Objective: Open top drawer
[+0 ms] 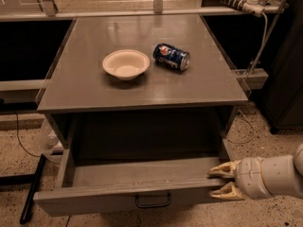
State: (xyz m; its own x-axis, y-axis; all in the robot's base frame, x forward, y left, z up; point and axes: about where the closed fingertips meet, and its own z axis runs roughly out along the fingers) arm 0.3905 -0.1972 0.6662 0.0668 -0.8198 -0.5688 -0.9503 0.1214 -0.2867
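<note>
White bowl (126, 64), blue can (171, 56) lying beside it, speckled floor (21, 129)

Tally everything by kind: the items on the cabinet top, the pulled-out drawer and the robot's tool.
Bowl: 1
Can, lying on its side: 1
Drawer, open: 1
Tool, open at the drawer's front right corner: 1
Total: 4
</note>
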